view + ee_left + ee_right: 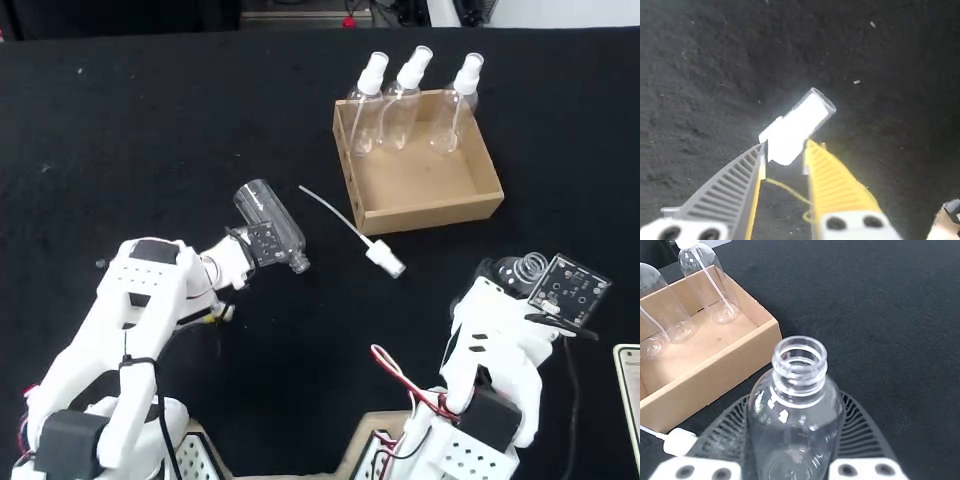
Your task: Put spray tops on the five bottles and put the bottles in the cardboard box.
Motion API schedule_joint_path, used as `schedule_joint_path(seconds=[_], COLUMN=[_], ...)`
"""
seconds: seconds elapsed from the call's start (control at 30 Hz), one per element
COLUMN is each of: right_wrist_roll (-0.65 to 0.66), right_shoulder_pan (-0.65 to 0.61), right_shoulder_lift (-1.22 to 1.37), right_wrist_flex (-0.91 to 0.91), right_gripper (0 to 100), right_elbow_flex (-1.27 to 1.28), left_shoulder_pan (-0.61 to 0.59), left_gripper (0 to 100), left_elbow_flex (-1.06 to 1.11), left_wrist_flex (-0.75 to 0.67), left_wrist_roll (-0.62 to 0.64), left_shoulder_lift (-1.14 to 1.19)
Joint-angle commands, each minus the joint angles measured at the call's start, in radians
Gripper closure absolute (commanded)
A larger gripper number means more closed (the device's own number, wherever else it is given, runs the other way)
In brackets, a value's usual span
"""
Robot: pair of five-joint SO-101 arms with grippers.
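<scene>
The cardboard box (pixel 420 190) stands at the back right, and three bottles with spray tops (pixel 400 100) stand along its far wall. My left gripper (pixel 262 243) is at a white spray top with a clear cap, and a clear bottle without a top (pixel 270 225) lies on the black cloth left of the box. In the left wrist view that spray top pokes out from between the fingers of the gripper (pixel 785 149). A loose spray top (pixel 385 260) with its long tube lies on the cloth in front of the box. My right gripper (pixel 796 407) is shut on a second open-necked bottle (pixel 799 390) at the front right (pixel 515 272).
The box's near wall (pixel 715 370) and the loose spray top (pixel 680 442) lie just past the right gripper's bottle. A flat pale object (pixel 630 375) sits at the table's right edge. Black cloth covers the table.
</scene>
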Motion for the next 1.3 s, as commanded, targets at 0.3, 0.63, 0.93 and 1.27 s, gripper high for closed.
schedule_joint_path(seconds=[0.3,0.63,0.93,1.27], right_wrist_roll=[-0.009,-0.009,-0.009,-0.009], right_shoulder_pan=[0.009,0.009,0.009,0.009], right_shoulder_lift=[-0.094,-0.094,-0.094,-0.094], right_wrist_flex=[-0.037,-0.037,-0.037,-0.037], right_gripper=[92.1,92.1,92.1,92.1], right_elbow_flex=[-0.004,-0.004,-0.004,-0.004], left_shoulder_pan=[-0.013,-0.007,-0.013,-0.042], left_gripper=[79,70,70,70], left_elbow_flex=[-0.249,-0.16,-0.036,0.018], left_wrist_flex=[0.295,0.074,-0.087,-0.207], left_wrist_roll=[0.035,-0.091,-0.094,-0.095], left_shoulder_lift=[0.006,0.008,0.008,0.009])
